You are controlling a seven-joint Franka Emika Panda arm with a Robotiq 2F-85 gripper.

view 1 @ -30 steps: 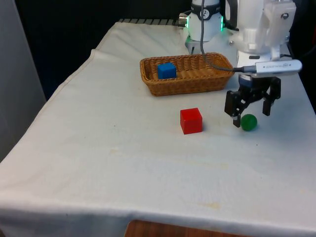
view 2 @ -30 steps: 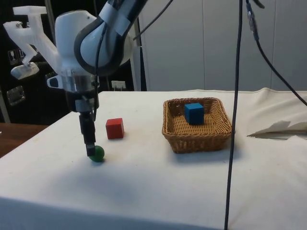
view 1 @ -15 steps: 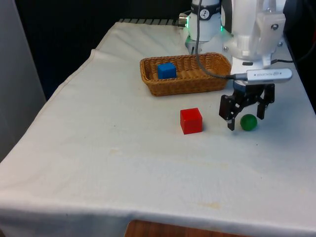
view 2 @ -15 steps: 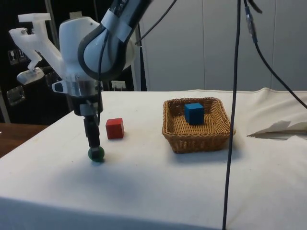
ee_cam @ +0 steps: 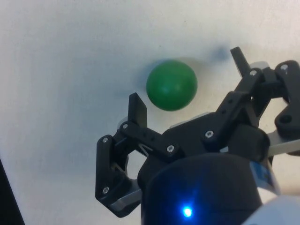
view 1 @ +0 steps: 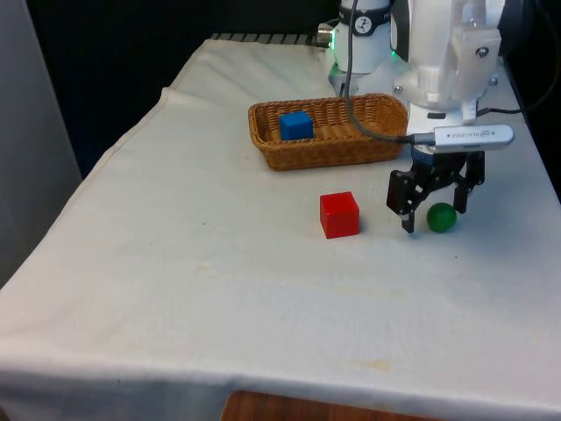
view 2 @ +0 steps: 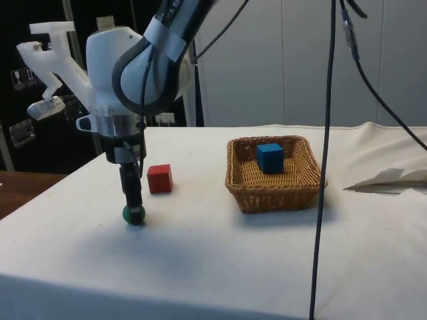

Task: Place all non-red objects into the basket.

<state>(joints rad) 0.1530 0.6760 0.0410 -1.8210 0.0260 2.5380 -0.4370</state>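
Wrist view shows the gripper (ee_cam: 187, 84) with its two black fingers (ee_cam: 137, 108) spread wide, and the green ball (ee_cam: 171, 85) lying on the white cloth (ee_cam: 70, 56) between them. Neither finger touches the ball; a gap shows on each side, and the ball sits a little closer to one finger than to the other.

From the front view, the gripper (view 1: 433, 216) hangs low over the cloth (view 1: 219, 298) at the front view's right, fingers pointing down, one on either side of the ball (view 1: 441, 217). The ball rests on the cloth near the table's edge on that side. Just beside it, towards the front view's left, stands the red cube (view 1: 339, 214), apart from both ball and gripper. Farther back sits the wicker basket (view 1: 351, 149), with a blue cube (view 1: 296, 124) inside it, near the end at the front view's left.

From the side view, the gripper (view 2: 134, 208) comes straight down onto the ball (view 2: 134, 215), its near fingertip reaching about to the ball's bottom, so that part of the ball's lower half is hidden behind it. The red cube (view 2: 159, 179) lies behind, and the basket (view 2: 273, 190) with the blue cube (view 2: 270, 157) stands well apart from the ball.
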